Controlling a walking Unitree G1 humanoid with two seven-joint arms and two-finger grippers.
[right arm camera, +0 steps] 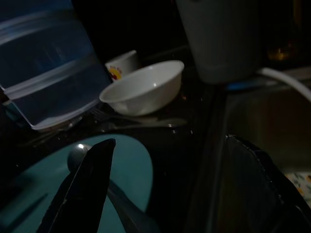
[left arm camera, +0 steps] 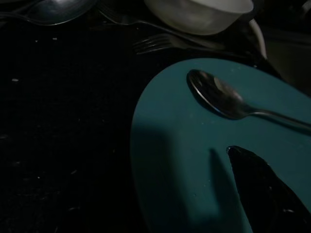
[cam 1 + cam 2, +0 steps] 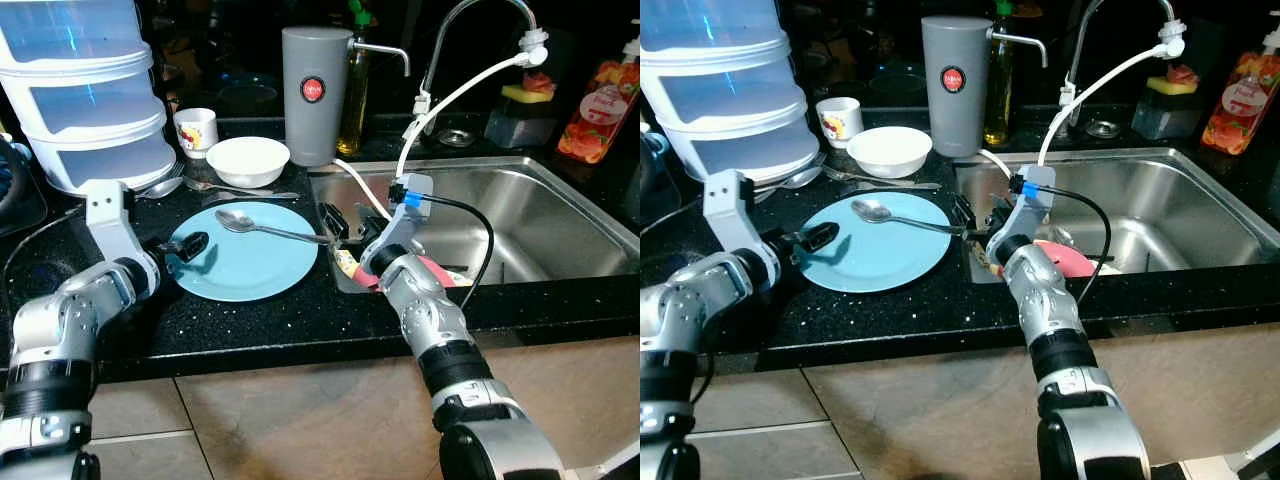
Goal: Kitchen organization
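The spoon (image 3: 262,229) lies across the blue plate (image 3: 245,270) — its handle end under the right gripper (image 3: 334,224) fingers, spread wide, holding nothing; close squarely on the handle — lift level

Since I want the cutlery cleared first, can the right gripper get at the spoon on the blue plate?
Probably yes. The right gripper is open at the spoon handle's end on the blue plate, with nothing between them.

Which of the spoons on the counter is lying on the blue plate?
The silver spoon with its bowl on the round blue plate, handle reaching toward the sink. The other spoon lies on the black counter beside the stacked containers.
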